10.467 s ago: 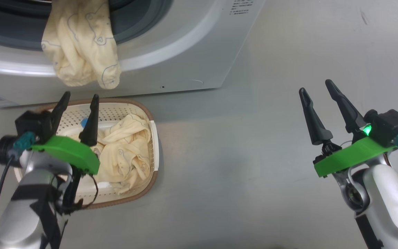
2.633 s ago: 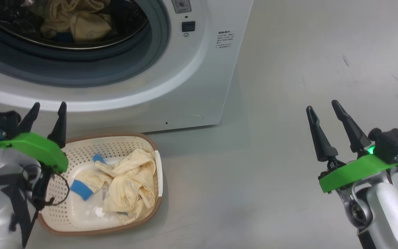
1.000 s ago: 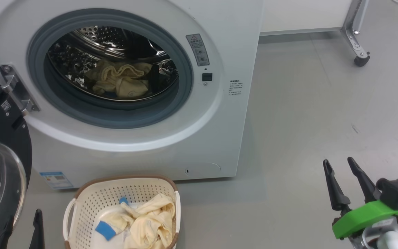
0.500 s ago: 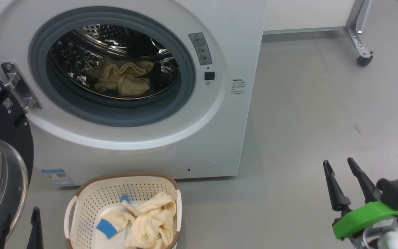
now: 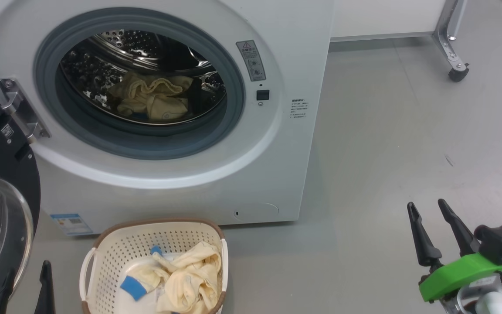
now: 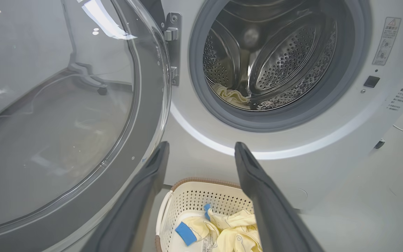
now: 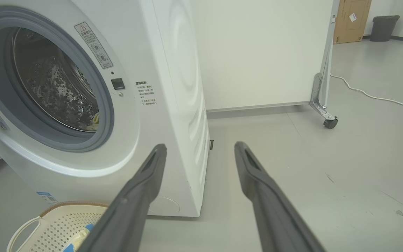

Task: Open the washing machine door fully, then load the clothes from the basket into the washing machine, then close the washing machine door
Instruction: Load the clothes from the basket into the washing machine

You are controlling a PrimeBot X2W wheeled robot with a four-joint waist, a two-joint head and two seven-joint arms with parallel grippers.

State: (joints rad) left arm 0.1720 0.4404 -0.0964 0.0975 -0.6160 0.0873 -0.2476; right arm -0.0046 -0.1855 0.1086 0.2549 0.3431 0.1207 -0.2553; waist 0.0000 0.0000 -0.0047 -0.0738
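On the grey floor (image 5: 386,131), the basket (image 5: 116,248) fronts the washing machine (image 5: 181,196).

The washing machine (image 5: 181,192) front and the basket (image 5: 120,249) on the floor (image 5: 386,152) are viewed from above by the head camera, tilted forward and down. The open drum (image 6: 285,59) is faced from low and near by the left wrist camera, with the washing machine door (image 6: 58,122) close at its left. The machine's right front corner is seen obliquely by the right wrist camera, set farther right. The drum opening and basket are shared by all three views
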